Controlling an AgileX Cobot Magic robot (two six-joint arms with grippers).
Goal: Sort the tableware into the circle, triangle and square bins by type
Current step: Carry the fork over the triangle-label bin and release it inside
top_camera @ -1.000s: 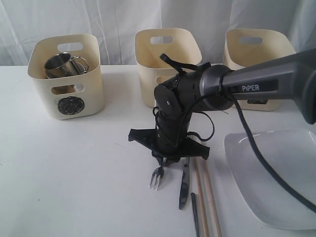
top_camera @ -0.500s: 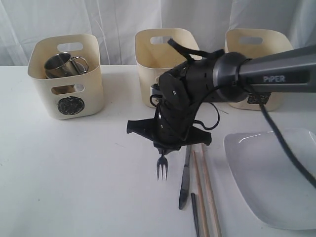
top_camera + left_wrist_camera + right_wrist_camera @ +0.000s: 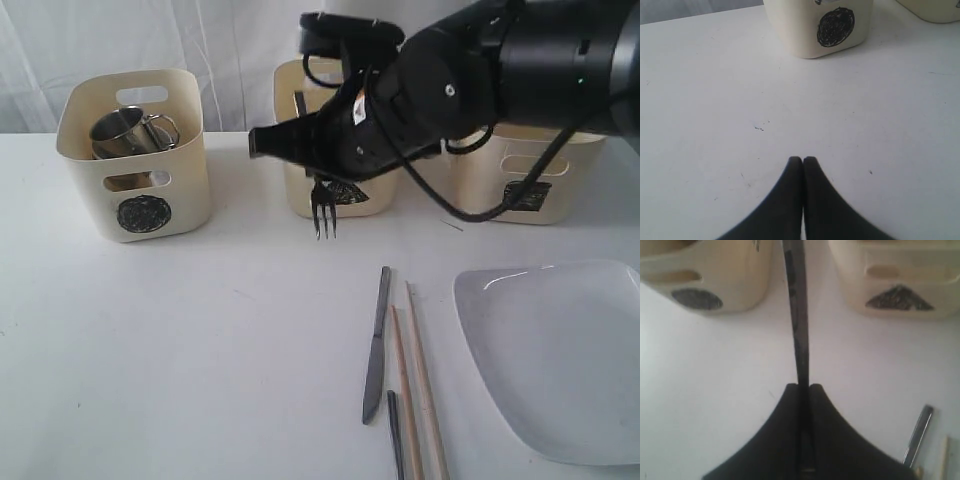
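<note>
My right gripper [image 3: 322, 182] [image 3: 804, 386] is shut on the steel fork [image 3: 323, 212] [image 3: 796, 315], which hangs tines down above the table in front of the triangle bin [image 3: 340, 110] [image 3: 900, 285]. To the left stands the circle bin [image 3: 135, 160] [image 3: 715, 280] [image 3: 825, 25], holding a steel mug [image 3: 128, 130]. The square bin [image 3: 530, 170] is at the back right. On the table in front lie the knife [image 3: 377, 345] [image 3: 917, 435], the wooden chopsticks [image 3: 415, 385] and the white plate [image 3: 560, 355]. My left gripper [image 3: 803, 159] is shut and empty, well above bare table.
A short dark utensil [image 3: 393, 430] lies beside the knife at the front edge. White curtains hang behind the bins. The right arm's dark body [image 3: 470, 70] covers the top of the middle bin.
The right gripper has lifted the fork off the table and carried it up and back toward the middle bin. The left gripper has stayed shut.
</note>
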